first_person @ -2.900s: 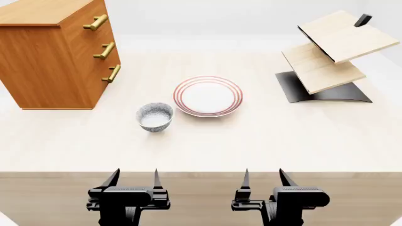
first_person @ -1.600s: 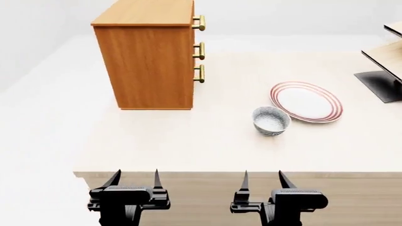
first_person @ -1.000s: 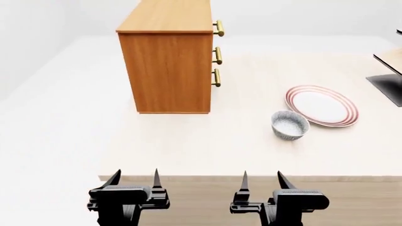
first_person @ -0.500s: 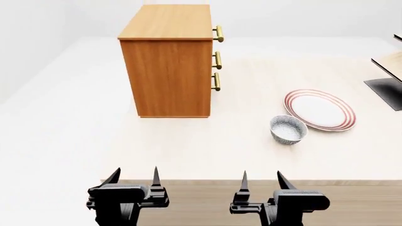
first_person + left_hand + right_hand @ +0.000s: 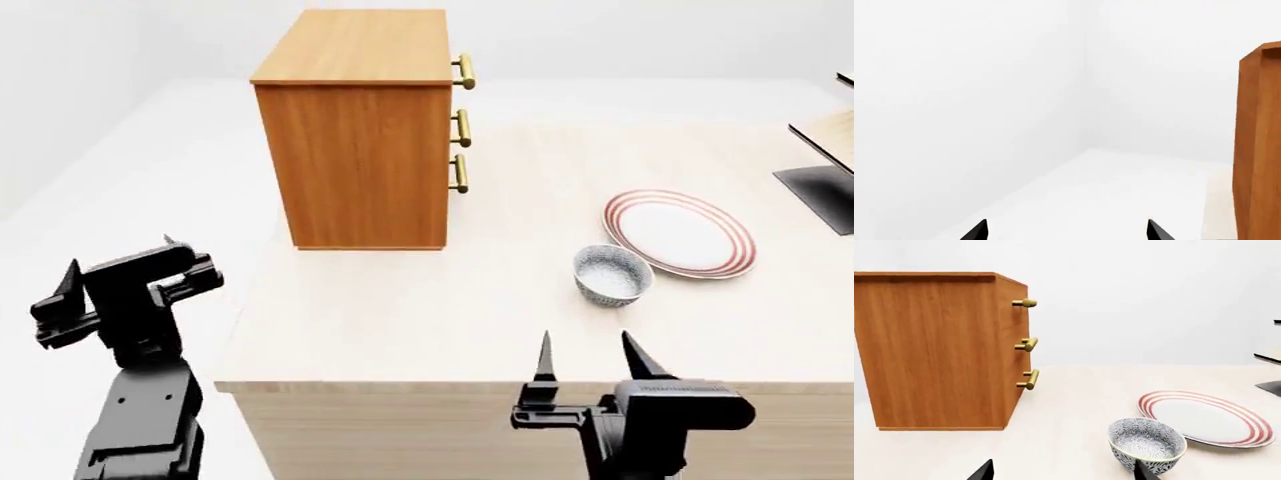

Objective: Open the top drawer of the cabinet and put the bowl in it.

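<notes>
The orange-brown cabinet (image 5: pixel 355 130) stands on the table at the back left, its three drawers shut, brass handles facing right. The top drawer's handle (image 5: pixel 463 71) is uppermost; it also shows in the right wrist view (image 5: pixel 1025 303). The speckled bowl (image 5: pixel 613 274) sits upright on the table right of the cabinet, next to the plate; it shows in the right wrist view (image 5: pixel 1147 445) too. My left gripper (image 5: pixel 118 274) is open and empty, raised left of the table, facing the white wall and the cabinet's edge (image 5: pixel 1256 145). My right gripper (image 5: pixel 585 357) is open and empty at the table's front edge, short of the bowl.
A white plate with red rings (image 5: pixel 677 232) lies right of the bowl. A pale wooden rack (image 5: pixel 827 140) shows at the far right edge. The pale table (image 5: pixel 400 310) ends at its left edge beside my left arm.
My left arm has lifted and swung out to the left of the table. My right gripper has risen and moved slightly right. The view itself has held still over the last half second.
</notes>
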